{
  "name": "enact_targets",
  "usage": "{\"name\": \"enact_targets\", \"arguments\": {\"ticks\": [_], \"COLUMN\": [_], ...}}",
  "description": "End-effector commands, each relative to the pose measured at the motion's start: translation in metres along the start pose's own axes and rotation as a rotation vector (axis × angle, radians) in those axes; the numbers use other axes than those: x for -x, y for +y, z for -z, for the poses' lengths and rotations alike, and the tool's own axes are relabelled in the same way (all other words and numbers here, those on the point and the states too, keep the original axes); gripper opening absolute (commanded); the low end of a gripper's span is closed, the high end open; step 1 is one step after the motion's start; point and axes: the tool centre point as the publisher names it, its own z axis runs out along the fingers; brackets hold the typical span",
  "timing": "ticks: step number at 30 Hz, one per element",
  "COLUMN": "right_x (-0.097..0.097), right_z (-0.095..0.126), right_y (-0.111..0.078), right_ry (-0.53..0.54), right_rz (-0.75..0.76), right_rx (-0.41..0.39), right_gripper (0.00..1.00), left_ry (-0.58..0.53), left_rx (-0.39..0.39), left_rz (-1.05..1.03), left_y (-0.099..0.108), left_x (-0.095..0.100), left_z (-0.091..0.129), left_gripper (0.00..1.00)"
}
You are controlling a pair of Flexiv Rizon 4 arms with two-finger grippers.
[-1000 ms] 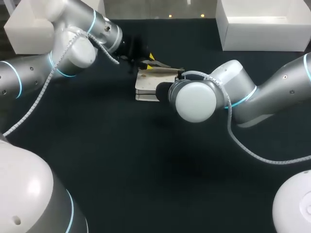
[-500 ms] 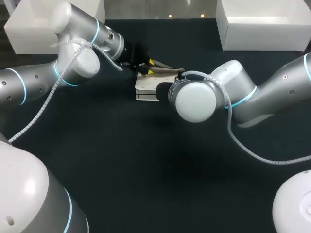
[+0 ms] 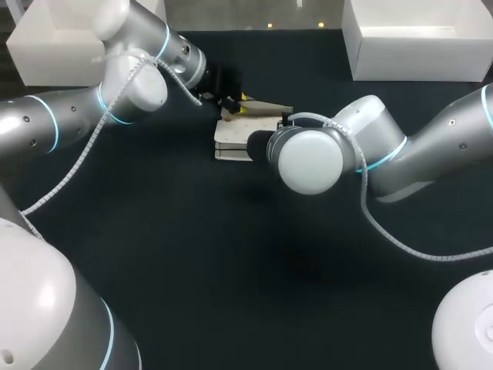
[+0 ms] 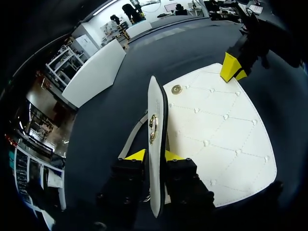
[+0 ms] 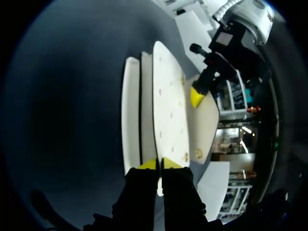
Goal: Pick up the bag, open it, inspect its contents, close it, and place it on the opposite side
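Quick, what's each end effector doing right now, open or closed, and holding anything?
Left end effector: closed on the raised flap.
Right end effector: closed on the edge of the bag.

No legible text, numbers or signs in any view. The gold round clasp [image 4: 153, 128] on the flap of the white quilted leather bag [image 4: 216, 139] is too small to read any marking on it.

Dark table [image 3: 192, 254], white box [image 3: 416, 50] far right
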Motion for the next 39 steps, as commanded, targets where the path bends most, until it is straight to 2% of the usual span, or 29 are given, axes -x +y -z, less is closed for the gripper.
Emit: {"name": "enact_targets", "arguments": {"ticks": [1,4,8,10,21,22,23,24,25,31,39], "right_x": [-0.002,-0.002,-0.002,-0.002,-0.002,-0.001,0.0,0.0,0.001,0.009,0.033], "right_z": [0.0,0.0,0.0,0.0,0.0,0.0,0.002,0.004,0.005,0.019,0.047], "right_y": [-0.001,-0.001,-0.001,-0.001,-0.001,-0.001,0.0,0.0,0.001,0.001,0.0], "right_ry": [-0.005,-0.005,-0.005,-0.005,-0.005,-0.005,-0.006,-0.007,-0.008,-0.022,-0.043], "right_rz": [-0.001,-0.001,-0.001,-0.001,-0.001,-0.001,0.002,0.003,0.006,0.005,-0.02], "right_rx": [0.002,0.002,0.002,0.002,0.002,0.002,0.001,0.001,0.001,-0.011,-0.001], "right_gripper": [0.0,0.0,0.0,0.0,0.0,0.04,0.35,0.78,1.0,1.0,1.0], "left_ry": [0.008,0.013,0.018,0.021,0.016,0.014,0.011,0.008,0.007,-0.005,-0.011], "left_rx": [0.001,0.006,0.014,0.018,0.017,0.016,0.015,0.013,0.012,0.011,0.015], "left_rz": [0.004,0.009,0.013,0.016,0.03,0.03,0.028,0.027,0.026,0.019,0.026], "left_y": [0.002,0.003,0.005,0.006,0.004,0.003,0.002,0.001,-0.001,-0.01,-0.02], "left_x": [0.003,0.004,0.004,0.005,0.008,0.009,0.01,0.011,0.011,0.017,0.026], "left_z": [-0.007,-0.008,-0.011,-0.012,-0.01,-0.008,-0.006,-0.005,-0.003,0.008,0.026], "left_gripper": [0.2,0.12,0.08,0.0,0.0,0.0,0.0,0.0,0.0,0.0,0.0]}}
